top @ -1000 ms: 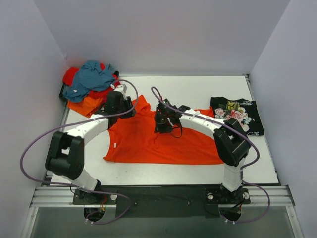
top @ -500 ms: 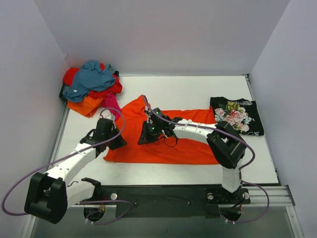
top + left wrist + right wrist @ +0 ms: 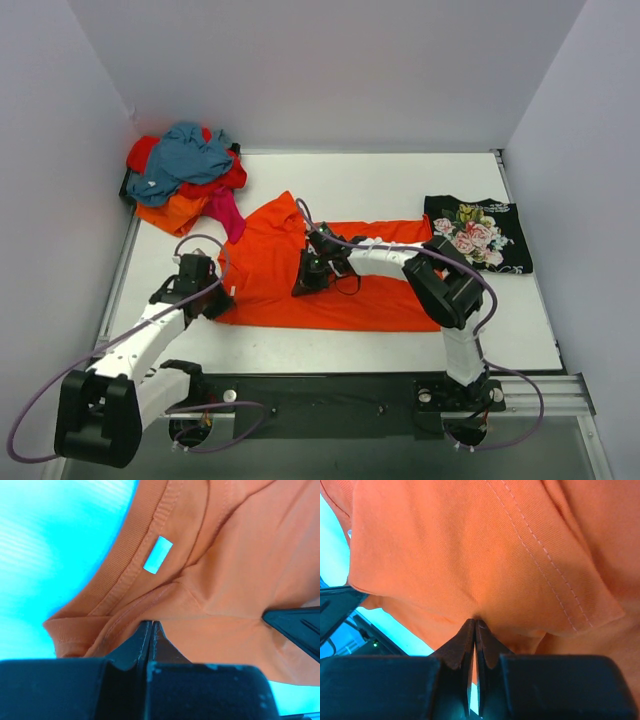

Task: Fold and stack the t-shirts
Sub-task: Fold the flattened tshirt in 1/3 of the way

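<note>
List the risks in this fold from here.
The left gripper pinches the spread bright orange cloth t-shirt by a thin tuck beside its collar; the cloth may slip out. The right gripper holds a small pinch, so the fold could bunch. The magenta pink cloth shirt lies close beside it and might be dragged.

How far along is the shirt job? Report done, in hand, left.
Done: the black floral shirt lies folded at the right. In hand: the orange shirt spread mid-table, the left gripper pinching near its collar, the right gripper pinching cloth further in. Left: that fold, plus the crumpled pile in the far left corner.
</note>
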